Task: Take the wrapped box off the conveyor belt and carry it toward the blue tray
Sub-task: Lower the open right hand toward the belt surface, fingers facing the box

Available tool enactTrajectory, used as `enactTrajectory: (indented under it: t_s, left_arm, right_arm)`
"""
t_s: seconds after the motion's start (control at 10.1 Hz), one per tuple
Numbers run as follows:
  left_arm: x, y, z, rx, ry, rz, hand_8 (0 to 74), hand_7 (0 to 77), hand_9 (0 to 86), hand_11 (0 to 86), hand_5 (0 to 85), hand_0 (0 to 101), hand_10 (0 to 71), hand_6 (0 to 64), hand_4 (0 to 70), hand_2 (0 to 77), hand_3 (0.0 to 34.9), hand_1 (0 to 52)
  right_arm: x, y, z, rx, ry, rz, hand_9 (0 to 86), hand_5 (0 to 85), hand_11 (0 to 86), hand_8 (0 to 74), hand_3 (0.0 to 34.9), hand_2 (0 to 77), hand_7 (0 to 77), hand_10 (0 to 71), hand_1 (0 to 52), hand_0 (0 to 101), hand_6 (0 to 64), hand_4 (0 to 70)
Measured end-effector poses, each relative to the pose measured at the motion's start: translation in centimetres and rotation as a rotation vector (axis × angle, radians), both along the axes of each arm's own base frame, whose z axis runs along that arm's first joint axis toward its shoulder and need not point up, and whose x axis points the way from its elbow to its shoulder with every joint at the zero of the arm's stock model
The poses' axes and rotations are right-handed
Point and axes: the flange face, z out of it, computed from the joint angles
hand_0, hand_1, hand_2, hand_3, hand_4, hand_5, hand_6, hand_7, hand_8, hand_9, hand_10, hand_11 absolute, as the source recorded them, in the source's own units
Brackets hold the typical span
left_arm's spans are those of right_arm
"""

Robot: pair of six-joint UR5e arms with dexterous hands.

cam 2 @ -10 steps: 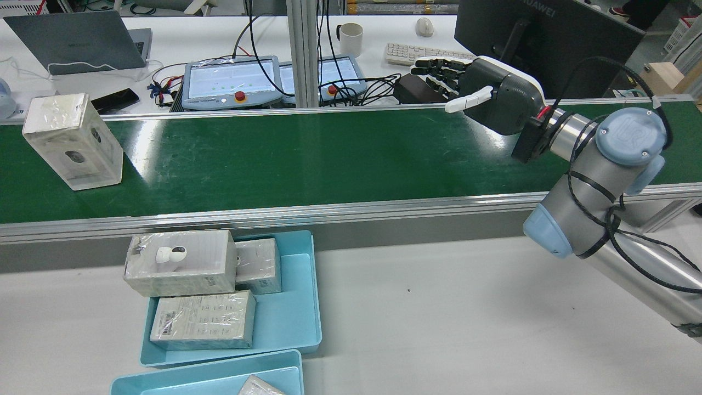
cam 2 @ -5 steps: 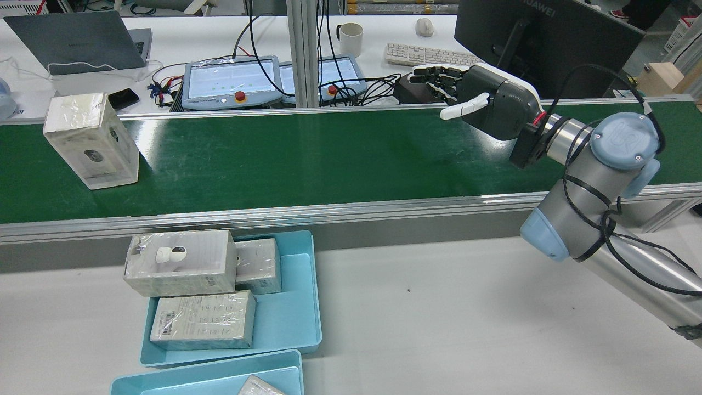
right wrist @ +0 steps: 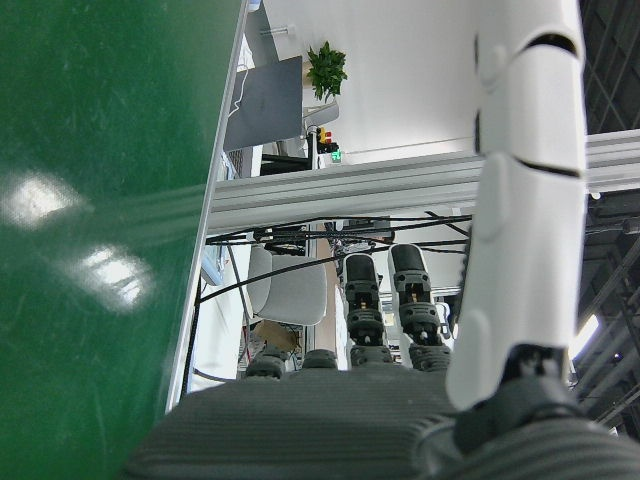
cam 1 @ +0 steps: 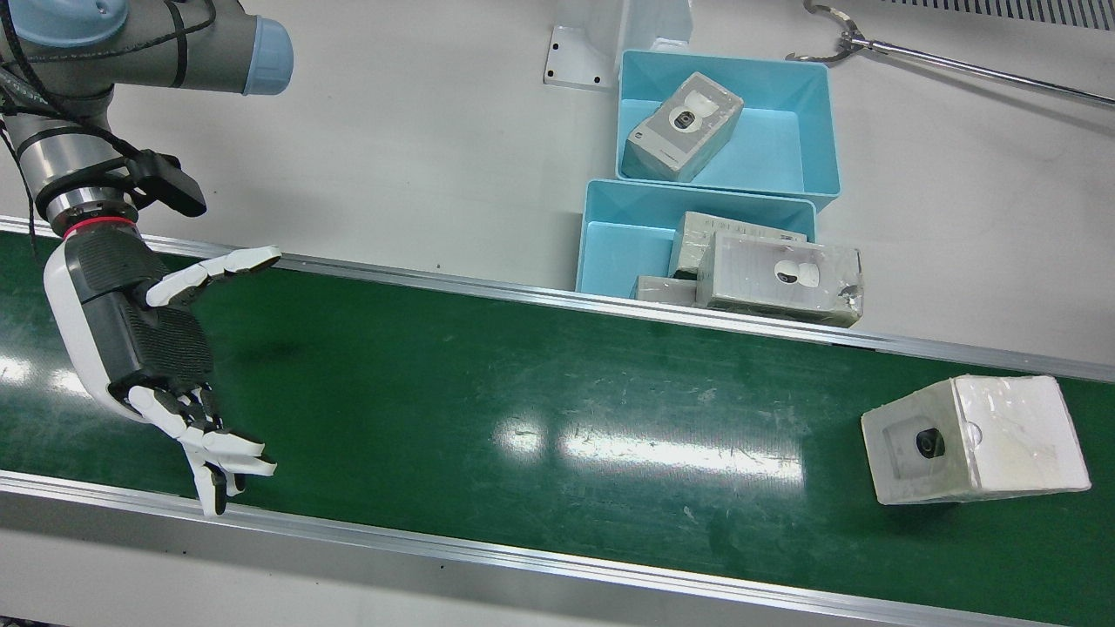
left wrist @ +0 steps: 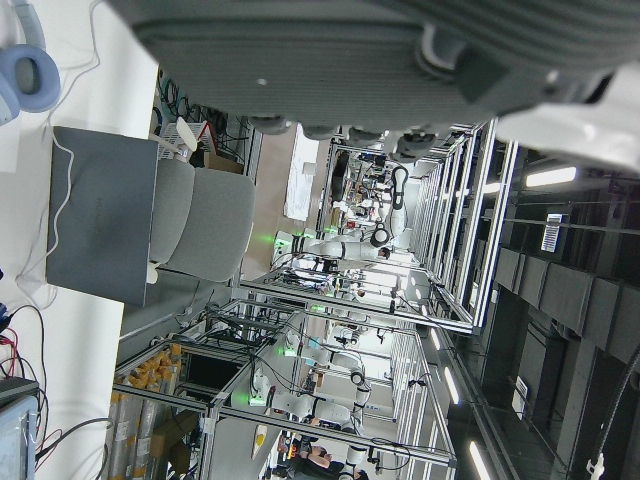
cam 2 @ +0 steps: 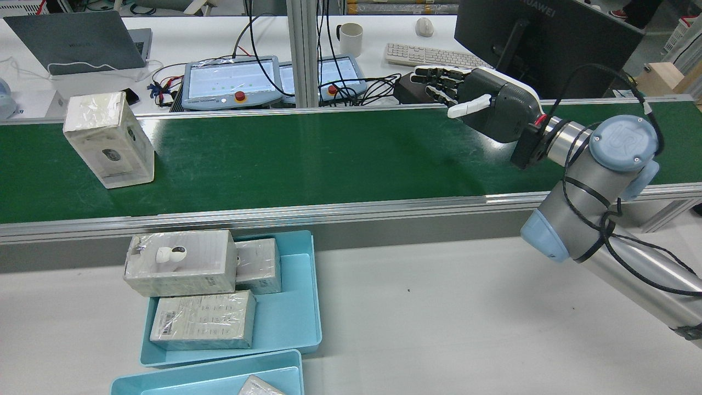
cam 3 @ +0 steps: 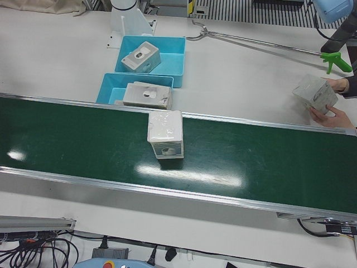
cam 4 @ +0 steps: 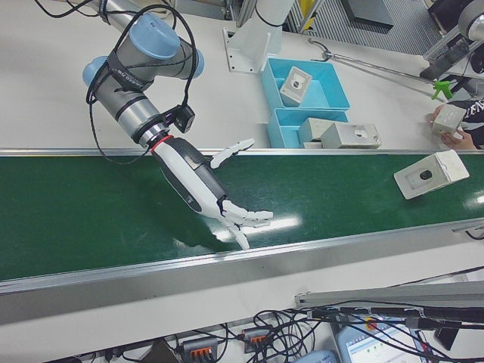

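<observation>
Right hand [cam 2: 482,99] spread wide, empty, hovering over green conveyor belt [cam 2: 307,159]. Left hand open, empty. Wrapped box [cam 2: 108,140] upright on belt, far left, well apart from hand. Blue tray [cam 2: 290,323] on white table [cam 2: 466,307], holding 3 boxes.

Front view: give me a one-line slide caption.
Right hand open above the green conveyor belt, far from the wrapped box riding near the blue tray.
</observation>
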Motion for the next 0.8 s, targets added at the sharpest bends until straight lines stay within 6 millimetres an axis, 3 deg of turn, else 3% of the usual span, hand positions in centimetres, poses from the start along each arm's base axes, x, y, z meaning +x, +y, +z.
enactTrajectory:
  t_s: [0.2,0.6,0.8]
  left_arm:
    - [0.00,0.00,0.00,0.000,0.000,0.000,0.5,0.5,0.5,0.0,0.5,0,0.5,0.0,0.0,1.1,0.0,0.0]
    - [0.00,0.00,0.00,0.000,0.000,0.000,0.5,0.5,0.5,0.0,1.1,0,0.5,0.0,0.0,1.1,0.0,0.0]
    - [0.00,0.00,0.00,0.000,0.000,0.000,0.5,0.5,0.0,0.5,1.1,0,0.5,0.0,0.0,1.1,0.0,0.0]
  right_arm:
    - [0.16,0.23,0.07,-0.001,-0.004,-0.002,2.2,15.8,2.7,0.0,1.5,7.6,16.4,1.1,10.4,47,5.5,20.2]
    - [0.22,0.45,0.55,-0.001,-0.010,-0.005,1.6,15.8,2.2,0.0,1.5,8.2,15.8,1.1,13.1,48,5.5,20.2]
    - [0.23,0.44,0.67,-0.004,-0.011,-0.006,1.6,15.8,2.2,0.0,1.6,9.3,15.8,1.1,11.5,47,5.5,19.1]
